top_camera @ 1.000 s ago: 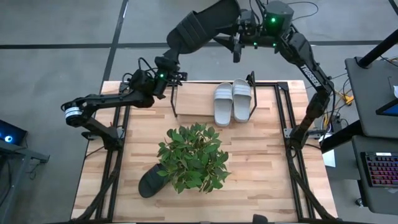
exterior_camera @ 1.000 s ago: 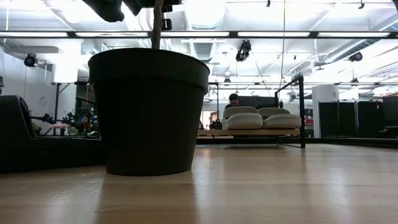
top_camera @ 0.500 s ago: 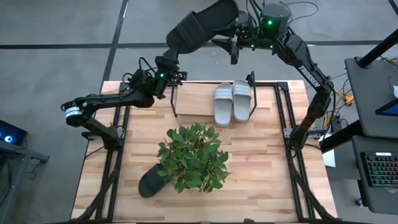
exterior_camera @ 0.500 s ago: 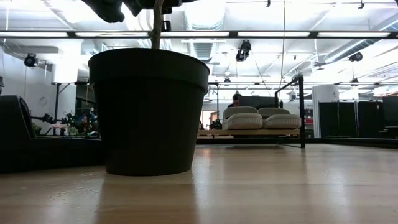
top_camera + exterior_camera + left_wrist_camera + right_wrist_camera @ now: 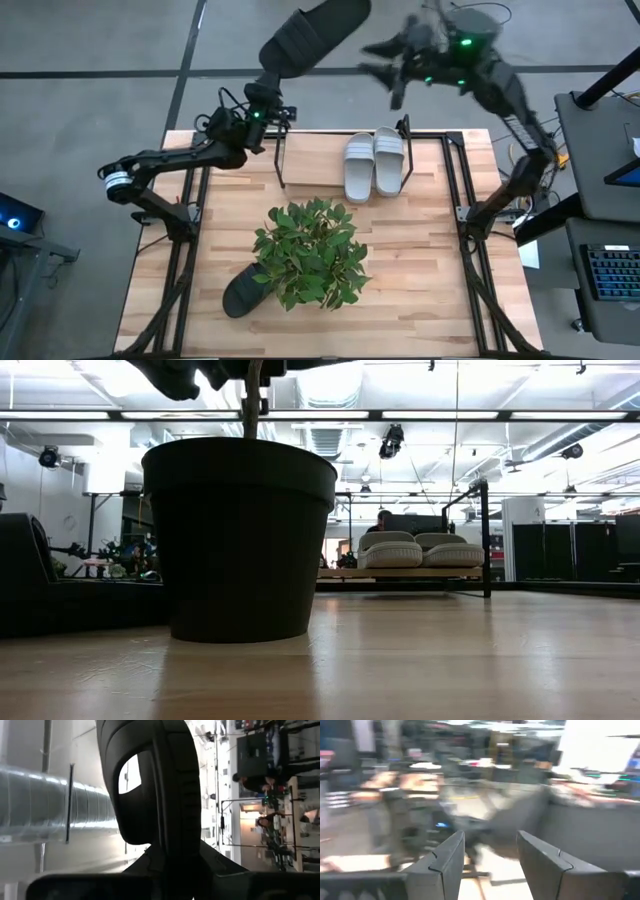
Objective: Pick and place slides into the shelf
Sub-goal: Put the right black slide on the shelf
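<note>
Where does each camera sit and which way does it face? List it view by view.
High view: above the table, looking straight down; both arms show, left gripper holding a black slide, right gripper open.
Low view: at table-top height, looking level past the plant pot; no gripper shows.
Left wrist view: looks along the held black slide into the room.
Right wrist view: looks out past its own fingers.
Shared: high and low both show the grey slides on the shelf.

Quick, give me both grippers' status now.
Left gripper: shut on a black slide, held up beyond the table's far edge.
Right gripper: open, empty, in the air past the shelf.
</note>
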You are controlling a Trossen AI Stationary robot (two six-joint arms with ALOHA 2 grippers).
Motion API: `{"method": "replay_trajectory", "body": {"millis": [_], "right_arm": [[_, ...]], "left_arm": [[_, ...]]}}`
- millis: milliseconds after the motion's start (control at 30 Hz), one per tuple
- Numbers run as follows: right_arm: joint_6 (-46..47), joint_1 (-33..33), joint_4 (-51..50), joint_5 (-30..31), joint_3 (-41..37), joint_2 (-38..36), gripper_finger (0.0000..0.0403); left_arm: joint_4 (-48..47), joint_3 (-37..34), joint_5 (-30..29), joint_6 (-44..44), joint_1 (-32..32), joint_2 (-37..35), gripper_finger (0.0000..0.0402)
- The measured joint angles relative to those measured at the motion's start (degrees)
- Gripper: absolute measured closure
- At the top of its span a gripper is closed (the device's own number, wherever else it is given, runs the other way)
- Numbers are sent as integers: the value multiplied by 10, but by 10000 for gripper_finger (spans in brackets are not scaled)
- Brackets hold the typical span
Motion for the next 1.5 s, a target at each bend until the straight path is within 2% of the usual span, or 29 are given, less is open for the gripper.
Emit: {"method": "replay_trajectory", "body": {"millis": [67, 133, 333, 500, 700, 1167, 1500], "right_arm": [[1, -1, -15, 67, 1, -17, 232], [2, -4, -29, 101, 1, -28, 231], [77, -39, -36, 102, 1, -36, 205], [119, -82, -34, 47, 1, -32, 178], [153, -113, 23, -46, 1, -20, 151], [172, -146, 79, -42, 1, 36, 144], [217, -164, 110, -42, 0, 38, 148]], "left_arm": [[7, 0, 0, 0, 0, -5, 376], [17, 0, 8, 0, 1, -6, 376], [21, 0, 52, 0, -2, -6, 376], [22, 0, 67, 0, -3, -3, 376], [22, 0, 73, 4, -2, -3, 376], [36, 0, 75, 4, -1, -4, 376], [82, 1, 75, -3, 5, -6, 376]]}}
